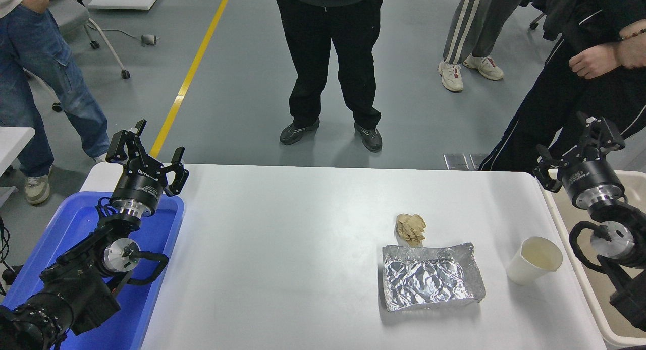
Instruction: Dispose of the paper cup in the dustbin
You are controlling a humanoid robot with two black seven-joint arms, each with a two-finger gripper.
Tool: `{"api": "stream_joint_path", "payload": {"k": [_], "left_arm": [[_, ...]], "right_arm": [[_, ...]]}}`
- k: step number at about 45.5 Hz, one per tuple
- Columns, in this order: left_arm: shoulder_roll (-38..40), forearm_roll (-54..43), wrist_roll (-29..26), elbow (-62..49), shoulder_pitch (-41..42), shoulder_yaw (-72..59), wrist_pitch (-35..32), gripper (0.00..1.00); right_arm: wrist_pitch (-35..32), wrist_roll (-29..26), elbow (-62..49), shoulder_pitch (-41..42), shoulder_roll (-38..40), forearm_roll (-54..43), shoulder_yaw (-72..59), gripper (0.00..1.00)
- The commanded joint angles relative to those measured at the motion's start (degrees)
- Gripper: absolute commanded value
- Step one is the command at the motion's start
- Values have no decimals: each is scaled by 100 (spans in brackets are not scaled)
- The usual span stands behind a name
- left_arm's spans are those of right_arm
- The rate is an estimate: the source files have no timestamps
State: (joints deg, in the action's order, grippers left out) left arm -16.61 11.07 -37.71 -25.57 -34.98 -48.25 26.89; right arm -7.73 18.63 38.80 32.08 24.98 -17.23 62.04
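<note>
The white paper cup (pixel 535 261) stands upright on the white table (pixel 303 229) near its right edge, its cream inside showing. The beige dustbin (pixel 580 284) sits just past the table's right edge, partly cut off by the picture and covered by my right arm. My right gripper (pixel 575 146) is open and empty, raised over the bin's far end, behind and to the right of the cup. My left gripper (pixel 146 148) is open and empty, parked at the left over the blue tub.
A crumpled tan paper ball (pixel 411 228) and a foil tray (pixel 431 282) lie left of the cup. A blue plastic tub (pixel 65 239) stands at the table's left. Several people stand at the far side, one (pixel 580 88) close to my right arm.
</note>
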Motion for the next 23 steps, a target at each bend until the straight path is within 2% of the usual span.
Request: {"api": "stream_joint_path", "payload": {"k": [1, 13, 23], "left_arm": [[0, 0, 9, 0, 0, 0, 0, 100], [0, 0, 0, 0, 0, 0, 0, 100], [0, 0, 0, 0, 0, 0, 0, 100]], "right_arm": [[0, 0, 4, -9, -2, 0, 1, 100], [-9, 9, 4, -9, -11, 9, 36, 100], [-17, 272, 13, -87, 33, 9, 27, 100]]}}
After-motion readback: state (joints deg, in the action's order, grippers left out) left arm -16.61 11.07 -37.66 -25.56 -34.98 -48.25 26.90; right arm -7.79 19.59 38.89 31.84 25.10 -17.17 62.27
